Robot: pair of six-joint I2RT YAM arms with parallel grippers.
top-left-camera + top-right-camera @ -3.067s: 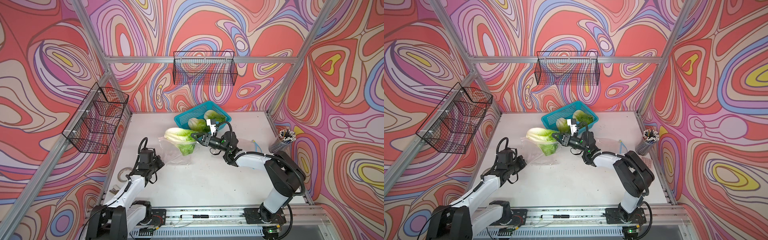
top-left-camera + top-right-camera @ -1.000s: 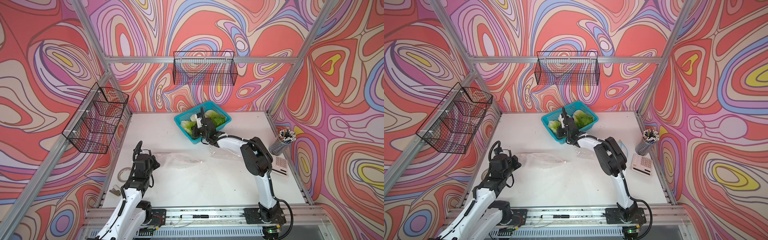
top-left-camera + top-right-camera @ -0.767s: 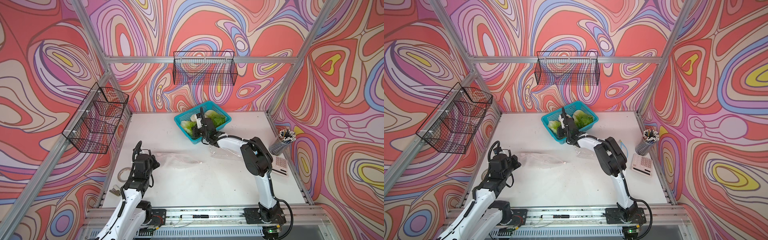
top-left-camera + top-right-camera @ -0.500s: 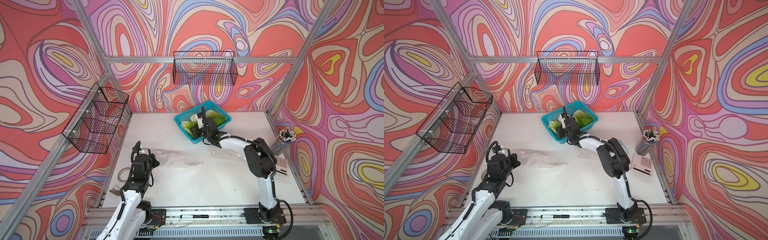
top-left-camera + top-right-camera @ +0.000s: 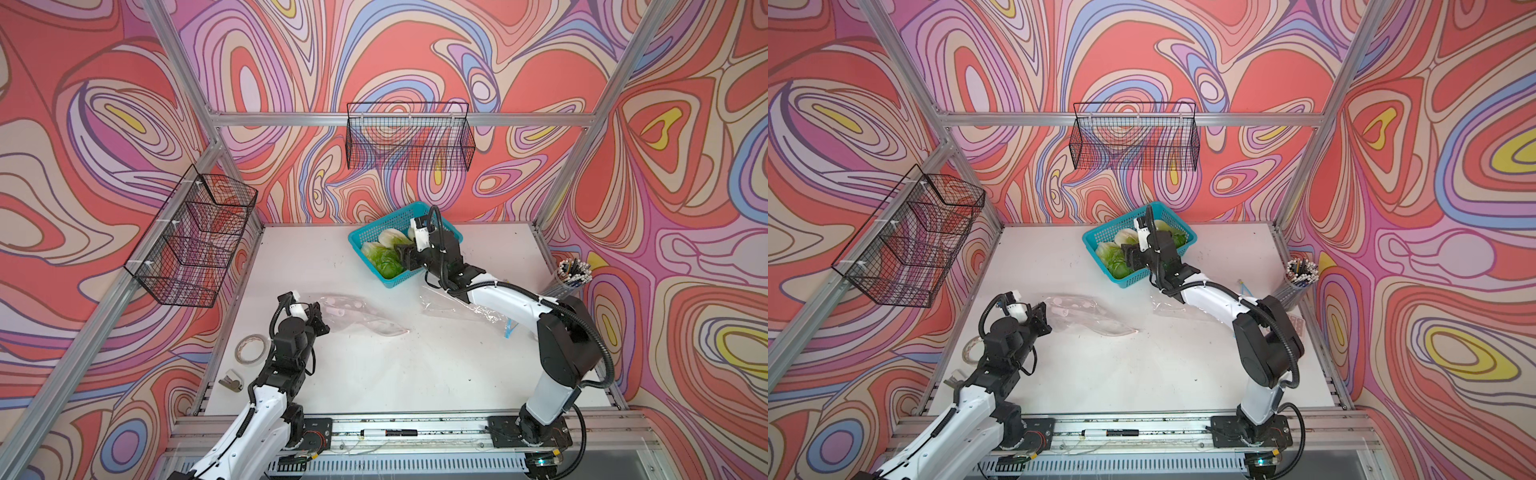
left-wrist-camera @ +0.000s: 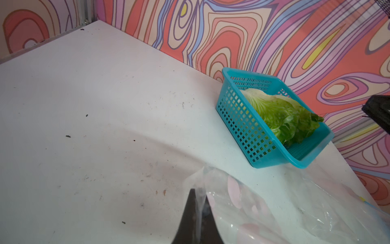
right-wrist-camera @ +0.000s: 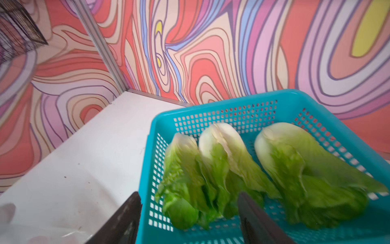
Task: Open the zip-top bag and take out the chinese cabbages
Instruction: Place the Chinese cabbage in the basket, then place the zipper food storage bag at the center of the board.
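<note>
Teal basket (image 5: 374,228) at the table's (image 5: 395,374) 12 o'clock holds all three chinese cabbages (image 7: 223,160). Their long axes run roughly 11-to-5 o'clock in a top view, whitish bases at the far end. Right fingers (image 7: 251,213) stand spread and empty just above the near end of the heads, so the right arm is nearer. Left fingers (image 6: 187,219) are pinched on a corner of the flat, empty-looking zip-top bag (image 5: 357,311) at 8 o'clock.
</note>
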